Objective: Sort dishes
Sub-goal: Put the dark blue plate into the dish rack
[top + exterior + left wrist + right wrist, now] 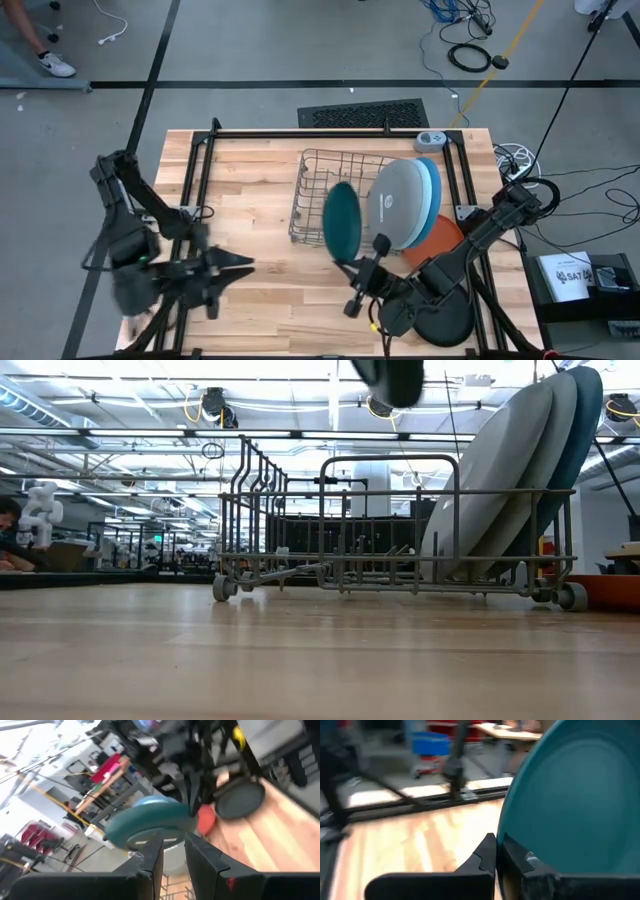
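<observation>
My right gripper (352, 272) is shut on a teal plate (342, 222), which stands on edge in the air over the wire rack (312, 205). A grey plate (398, 205), a pale blue one and a blue one (585, 430) lean upright in the rack's right end. An orange plate (445, 235) lies flat beside the rack, and a black plate (447, 322) lies near the table's near right corner. My left gripper (243, 266) hangs at the near left, open a little and with nothing in it, pointing toward the teal plate (150, 822). My right gripper pinches the teal plate's rim (506, 839) between its two fingers, at the plate's near edge. The fingers come roughly level from the table's near right side. The plate is lifted clear and stands on edge, tilted.
A black metal frame (200, 180) runs along the table's left, far and right edges. The wooden top (250, 190) left of the rack is bare. Cables and a floor vent lie beyond the far edge.
</observation>
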`<action>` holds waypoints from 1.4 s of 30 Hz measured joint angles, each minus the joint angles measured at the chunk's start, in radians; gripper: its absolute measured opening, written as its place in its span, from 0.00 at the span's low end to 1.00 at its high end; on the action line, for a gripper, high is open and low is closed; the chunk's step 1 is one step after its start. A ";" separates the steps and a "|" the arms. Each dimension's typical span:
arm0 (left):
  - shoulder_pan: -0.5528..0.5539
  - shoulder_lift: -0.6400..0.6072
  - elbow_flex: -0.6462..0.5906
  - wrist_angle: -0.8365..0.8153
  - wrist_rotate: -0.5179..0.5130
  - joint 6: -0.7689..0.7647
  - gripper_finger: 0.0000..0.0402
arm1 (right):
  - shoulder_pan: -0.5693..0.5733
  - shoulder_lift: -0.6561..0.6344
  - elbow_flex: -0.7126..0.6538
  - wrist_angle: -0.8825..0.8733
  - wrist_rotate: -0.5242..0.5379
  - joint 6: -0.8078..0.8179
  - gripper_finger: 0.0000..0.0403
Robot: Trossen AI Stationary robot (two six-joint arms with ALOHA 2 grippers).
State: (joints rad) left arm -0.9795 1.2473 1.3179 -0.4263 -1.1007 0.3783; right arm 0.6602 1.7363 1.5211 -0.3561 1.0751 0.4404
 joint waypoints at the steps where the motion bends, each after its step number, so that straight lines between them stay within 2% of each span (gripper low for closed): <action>1: 0.028 0.001 -0.011 -0.001 0.035 0.020 0.20 | -0.004 0.000 0.000 0.021 -0.027 -0.037 0.00; 6: 0.192 0.000 -0.039 0.093 0.151 0.145 0.20 | -0.013 0.000 0.000 0.032 -0.059 -0.094 0.00; 9: 0.293 0.000 -0.044 0.208 0.236 0.383 0.20 | -0.013 0.001 0.000 0.007 -0.062 -0.096 0.00; 11: 0.359 -0.001 -0.044 0.263 0.334 0.541 0.21 | -0.011 0.001 0.000 -0.021 -0.062 -0.087 0.00; 14: 0.455 0.000 -0.034 0.274 0.467 0.640 0.26 | -0.004 0.001 0.000 -0.039 -0.061 -0.086 0.00; 20: 0.637 0.049 -0.031 0.199 0.508 0.571 0.46 | 0.015 -0.018 0.000 -0.060 -0.060 -0.106 0.00; 25: 0.723 0.111 0.023 0.174 0.562 0.563 0.60 | 0.045 -0.078 0.000 -0.147 -0.056 -0.108 0.00; 31: 0.783 0.228 0.236 0.002 0.613 0.545 0.61 | 0.056 -0.172 0.000 -0.302 -0.058 -0.027 0.00; 37: 0.843 0.326 0.465 -0.166 0.669 0.573 0.61 | 0.055 -0.199 0.000 -0.506 -0.082 0.094 0.00; 39: 0.878 0.343 0.519 -0.218 0.741 0.570 0.61 | 0.055 -0.200 0.000 -0.575 -0.126 0.152 0.00; 42: 0.942 0.367 0.571 -0.267 0.884 0.570 0.61 | 0.055 -0.201 -0.022 -0.606 -0.114 0.190 0.00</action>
State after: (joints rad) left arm -0.0374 1.6139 1.8891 -0.6933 -0.2167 0.9482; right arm 0.7155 1.5353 1.4992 -0.9620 0.9614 0.6304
